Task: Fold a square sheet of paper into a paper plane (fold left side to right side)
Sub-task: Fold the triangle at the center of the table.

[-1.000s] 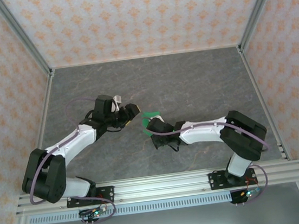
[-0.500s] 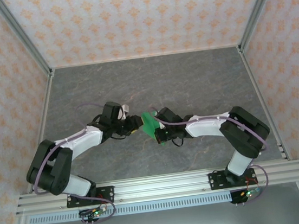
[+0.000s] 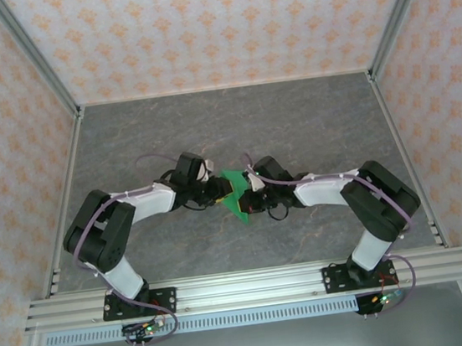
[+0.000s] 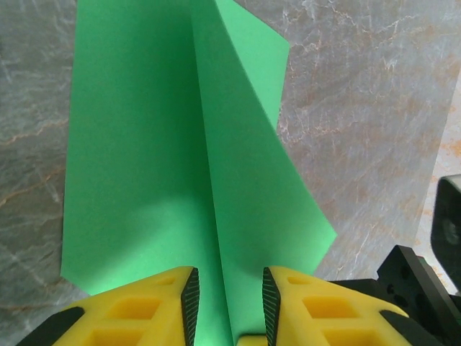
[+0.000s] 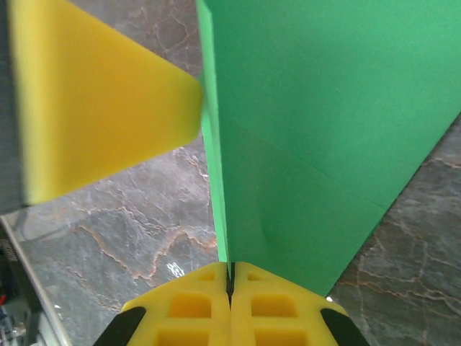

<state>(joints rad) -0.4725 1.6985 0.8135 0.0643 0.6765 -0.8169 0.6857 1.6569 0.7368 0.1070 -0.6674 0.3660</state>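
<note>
Holding the square sheet of paper (image 3: 235, 193) on edge over the middle of the table (image 3: 309, 121): right gripper (image 5: 230, 285) clamped on it, left gripper (image 4: 230, 288) astride its crease, jaws apart. Creased lengthwise already, with angled flaps, and narrowing towards a point like a dart. Cannot tell whether resting or lifted; near edge hidden behind yellow fingers (image 4: 302, 285)

The top camera looks down from behind the arms over the whole desk (image 3: 292, 123). Wrist cameras peer past the left tool (image 4: 229, 299) and right tool (image 5: 230, 285), close on the same green paper (image 4: 144, 144).
</note>
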